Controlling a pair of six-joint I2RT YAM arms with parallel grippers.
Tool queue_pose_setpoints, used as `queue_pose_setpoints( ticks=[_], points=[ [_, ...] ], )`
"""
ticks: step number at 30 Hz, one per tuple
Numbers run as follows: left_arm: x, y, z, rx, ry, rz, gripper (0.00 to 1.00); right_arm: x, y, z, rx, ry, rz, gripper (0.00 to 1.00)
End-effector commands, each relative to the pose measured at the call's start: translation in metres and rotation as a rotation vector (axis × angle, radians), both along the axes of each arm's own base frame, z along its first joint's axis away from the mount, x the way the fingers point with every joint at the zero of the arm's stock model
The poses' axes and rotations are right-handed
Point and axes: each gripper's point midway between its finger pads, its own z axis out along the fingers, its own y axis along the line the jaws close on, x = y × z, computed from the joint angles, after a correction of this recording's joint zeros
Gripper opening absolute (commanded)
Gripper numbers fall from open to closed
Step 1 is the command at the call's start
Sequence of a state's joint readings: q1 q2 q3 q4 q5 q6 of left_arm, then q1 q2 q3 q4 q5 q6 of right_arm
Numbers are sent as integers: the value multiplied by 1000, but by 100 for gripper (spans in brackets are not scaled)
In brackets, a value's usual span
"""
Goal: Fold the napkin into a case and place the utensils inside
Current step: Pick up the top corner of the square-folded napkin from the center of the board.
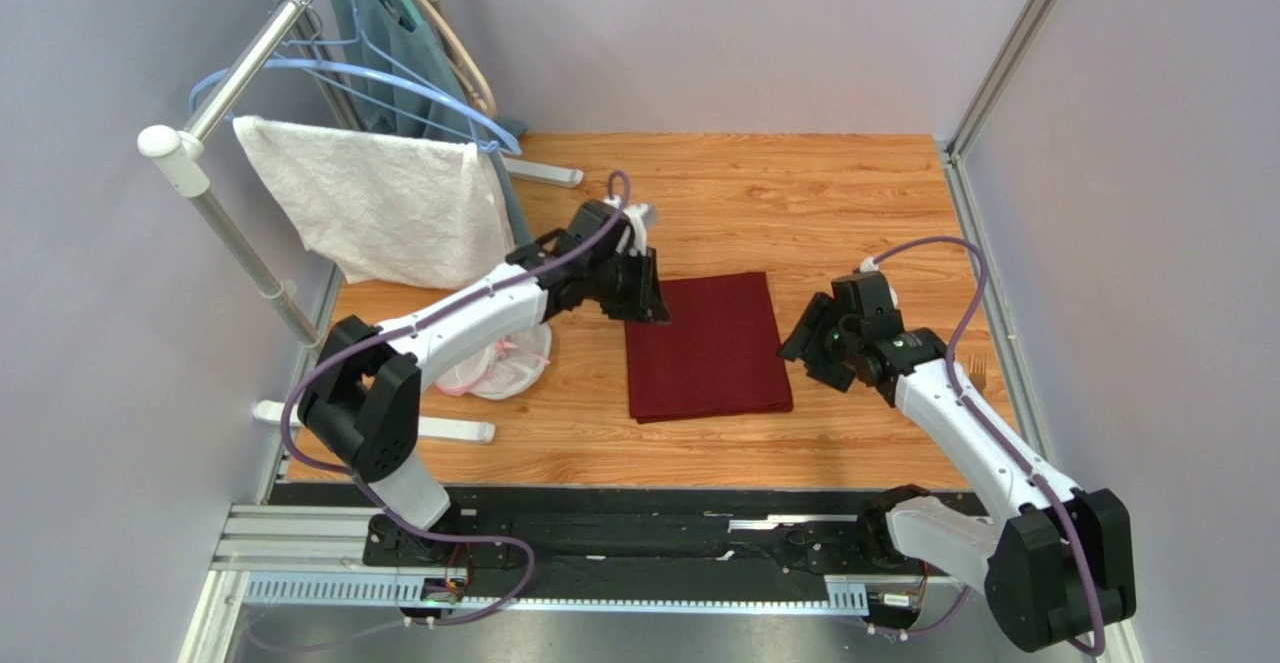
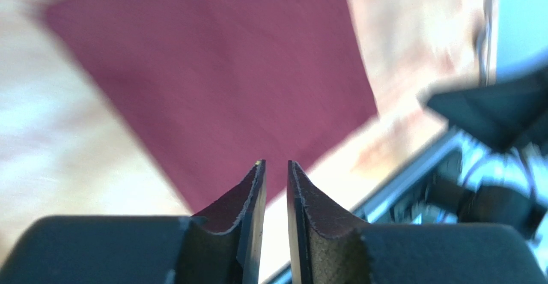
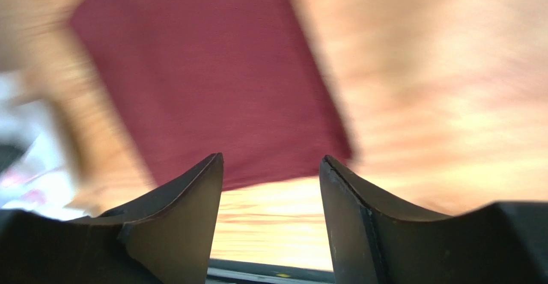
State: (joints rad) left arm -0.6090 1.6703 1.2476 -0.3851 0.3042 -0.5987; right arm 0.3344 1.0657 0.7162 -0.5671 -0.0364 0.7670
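The maroon napkin point(image 1: 706, 345) lies flat on the wooden table as a folded rectangle, also seen in the left wrist view point(image 2: 212, 72) and the right wrist view point(image 3: 212, 72). My left gripper point(image 1: 643, 296) hovers at its far left corner; its jaws point(image 2: 275, 163) stand a narrow gap apart with nothing between them. My right gripper point(image 1: 804, 348) is just off the napkin's right edge, open wide point(image 3: 271, 159) and empty. A slim utensil point(image 1: 978, 374) shows by the right rail, partly behind the right arm's cable. Both wrist views are motion-blurred.
A white textured towel point(image 1: 383, 198) hangs on a rack at the back left, with blue hangers point(image 1: 376, 78) above it. A white and pink bundle point(image 1: 504, 363) sits under the left arm. Grey walls close both sides; the black base rail point(image 1: 631, 543) runs along the front.
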Motion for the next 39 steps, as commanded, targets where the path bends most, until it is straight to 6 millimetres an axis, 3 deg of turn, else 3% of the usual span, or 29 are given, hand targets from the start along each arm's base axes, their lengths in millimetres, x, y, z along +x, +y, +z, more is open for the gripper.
queue_pose_setpoints(
  ticks=[1, 5, 7, 14, 20, 31, 39],
  points=[
    [-52, -8, -37, 119, 22, -88, 24, -33, -32, -34, -128, 172, -39, 58],
    [-72, -8, -63, 155, 43, -105, 20, -29, -32, -50, -146, 199, -36, 52],
    [-76, -9, -67, 164, 37, -111, 19, -28, -31, -58, -152, 221, -29, 44],
    [-82, -7, -73, 183, 38, -123, 18, -24, -21, -72, -118, 235, -5, 34],
    [-84, -7, -76, 183, 45, -129, 18, -18, -16, -67, -120, 218, 11, 31],
    [-86, -9, -80, 173, 62, -131, 18, -18, -2, -77, -110, 238, 39, 27],
    [-85, -2, -84, 204, 48, -125, 20, -17, -5, -67, -139, 228, 50, 22]
  ],
)
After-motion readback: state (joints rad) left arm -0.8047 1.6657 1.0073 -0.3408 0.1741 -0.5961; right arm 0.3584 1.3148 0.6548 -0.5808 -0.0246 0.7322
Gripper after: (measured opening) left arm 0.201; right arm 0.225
